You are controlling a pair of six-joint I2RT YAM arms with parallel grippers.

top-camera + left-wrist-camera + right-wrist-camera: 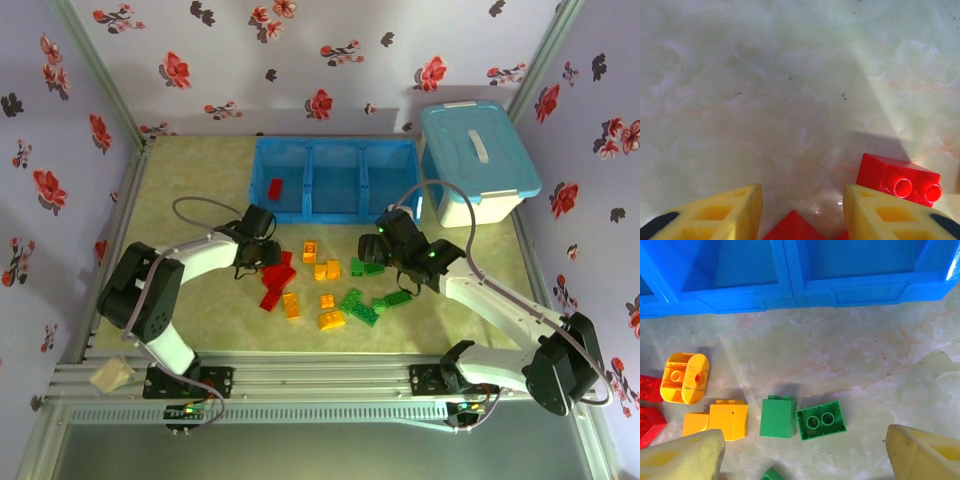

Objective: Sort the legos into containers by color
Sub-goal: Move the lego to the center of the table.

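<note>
The legos lie loose on the table in front of the blue tray (335, 147), whose three containers stand in a row. One red lego (274, 188) lies in the left container. My left gripper (268, 262) hangs low over the red cluster (277, 280). In the left wrist view its yellow fingers (725, 212) stand apart, with a red brick's corner (794, 227) between them, untouched. Another red brick (897, 180) sits just right of the right finger. My right gripper (805, 440) is open above two green bricks (777, 417) (821, 420).
A taller light-blue lidded tub (478, 160) stands right of the tray. Orange-yellow bricks (327, 270) lie mid-table and green ones (362, 312) to their right. In the right wrist view the tray's front wall (795, 292) is close ahead, with yellow pieces (685, 378) at left.
</note>
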